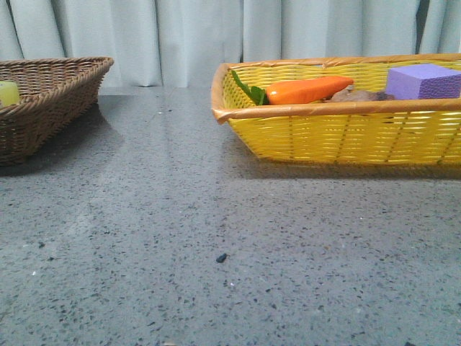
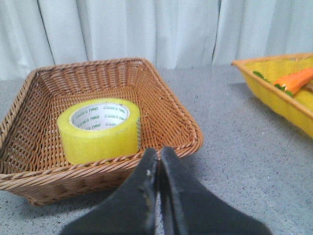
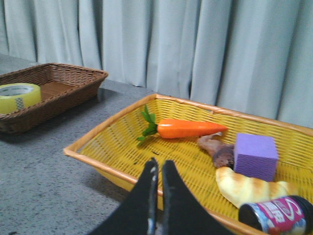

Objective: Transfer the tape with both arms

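The tape (image 2: 100,128), a wide yellow roll with a white core and green print, lies flat in the brown wicker basket (image 2: 168,100). It also shows in the right wrist view (image 3: 18,96) and as a yellow sliver at the front view's left edge (image 1: 9,93). My left gripper (image 2: 158,155) is shut and empty, just outside the brown basket's near rim, to the right of the tape. My right gripper (image 3: 159,166) is shut and empty, over the near rim of the yellow basket (image 3: 93,159). Neither gripper shows in the front view.
The yellow basket (image 1: 346,133) at the right holds a toy carrot (image 3: 186,128), a purple foam block (image 3: 255,155), a brown lump (image 3: 217,148), a bread-like toy (image 3: 249,188) and a dark can (image 3: 276,215). The brown basket (image 1: 43,108) stands at the left. Grey speckled tabletop between them; curtain behind.
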Controlling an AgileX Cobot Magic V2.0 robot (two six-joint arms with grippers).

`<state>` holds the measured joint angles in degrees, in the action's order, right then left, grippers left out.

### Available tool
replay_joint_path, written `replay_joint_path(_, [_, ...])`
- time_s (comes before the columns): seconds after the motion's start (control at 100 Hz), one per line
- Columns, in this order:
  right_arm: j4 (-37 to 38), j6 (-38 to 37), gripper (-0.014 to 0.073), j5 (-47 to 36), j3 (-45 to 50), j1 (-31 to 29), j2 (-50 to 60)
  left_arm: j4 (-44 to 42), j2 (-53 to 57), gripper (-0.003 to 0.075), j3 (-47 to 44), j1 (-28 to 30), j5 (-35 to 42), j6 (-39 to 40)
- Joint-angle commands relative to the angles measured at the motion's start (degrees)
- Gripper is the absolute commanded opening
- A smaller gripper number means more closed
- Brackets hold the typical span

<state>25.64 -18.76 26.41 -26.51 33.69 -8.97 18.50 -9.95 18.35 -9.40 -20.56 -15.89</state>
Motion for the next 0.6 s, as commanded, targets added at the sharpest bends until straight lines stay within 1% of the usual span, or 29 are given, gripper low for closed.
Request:
replay_joint_path(0.0, [1.6,-0.3,-0.0056,-4.4,0.3,-1.6,1.6,1.7,2.2,-0.0021,0.1,0.0,4.6,0.1])
replay_joint_path(0.14, [2.6,-0.3,-0.0056,-4.4,3.2,-3.4,6.0,1.7,6.3,-0.002,-2.0,0.0,5.0,0.1])
replay_joint_path(0.3, [5.3,-0.3,-0.0056,-4.4,6.1,-3.6,10.8,1.7,9.2,-0.002,-4.0,0.0,5.5,0.1])
replay_joint_path(0.59, [6.0,-0.3,-0.0056,-3.4,6.4,-3.8,10.7,4.6,10.1,-0.002,-4.4,0.0,5.4,0.1])
